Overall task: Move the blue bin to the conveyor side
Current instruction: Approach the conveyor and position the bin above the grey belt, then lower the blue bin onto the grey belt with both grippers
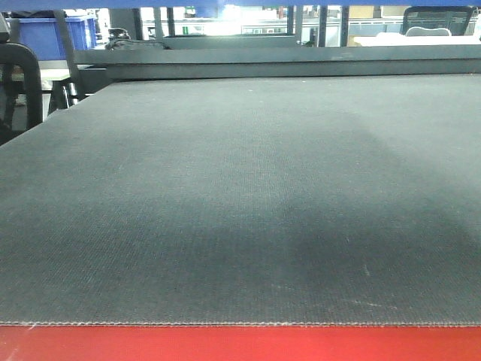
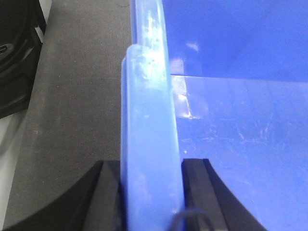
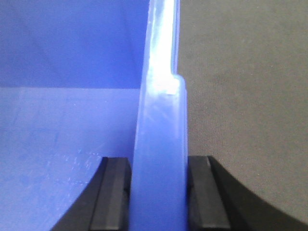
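Clamping the blue bin [image 2: 149, 125] by its rim, my left jaws and right jaws each pinch a side wall. The belt [image 1: 240, 188] shows beside it, at nine o'clock in the left wrist view and three o'clock in the right. I judge the bin is at the conveyor. I cannot tell whether it is set down, and letting go is left.

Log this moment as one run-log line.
left claw: shut on rim of rectangular glossy blue plastic bin | right claw: shut on opposite rim | dark grey woven conveyor belt below
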Robot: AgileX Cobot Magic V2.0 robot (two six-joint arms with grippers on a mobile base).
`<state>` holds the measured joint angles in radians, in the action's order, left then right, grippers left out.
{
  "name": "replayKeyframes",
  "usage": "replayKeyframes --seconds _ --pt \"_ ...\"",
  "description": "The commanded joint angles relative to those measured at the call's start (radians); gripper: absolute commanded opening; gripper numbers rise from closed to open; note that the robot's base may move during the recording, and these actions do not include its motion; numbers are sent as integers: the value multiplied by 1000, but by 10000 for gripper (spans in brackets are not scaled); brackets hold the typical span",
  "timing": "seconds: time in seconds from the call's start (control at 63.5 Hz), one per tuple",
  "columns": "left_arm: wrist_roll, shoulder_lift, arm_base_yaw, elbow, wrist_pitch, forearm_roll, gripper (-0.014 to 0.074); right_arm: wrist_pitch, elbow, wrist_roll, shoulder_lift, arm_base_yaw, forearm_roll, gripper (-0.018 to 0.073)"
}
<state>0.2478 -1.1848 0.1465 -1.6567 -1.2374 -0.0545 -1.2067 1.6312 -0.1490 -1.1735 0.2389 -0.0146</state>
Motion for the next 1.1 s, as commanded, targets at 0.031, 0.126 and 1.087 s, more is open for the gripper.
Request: replayKeyframes --seconds 0.031,0.126,1.087 --pt "-5 22 -1 -18 89 -47 -17 94 14 18 21 -5 -55 -81" --pt "-5 22 -1 -18 112 -47 -17 94 14 18 21 -5 -55 -81" --pt "-33 -404 -1 -7 435 -43 -17 457 8 18 -399 -5 -55 -81"
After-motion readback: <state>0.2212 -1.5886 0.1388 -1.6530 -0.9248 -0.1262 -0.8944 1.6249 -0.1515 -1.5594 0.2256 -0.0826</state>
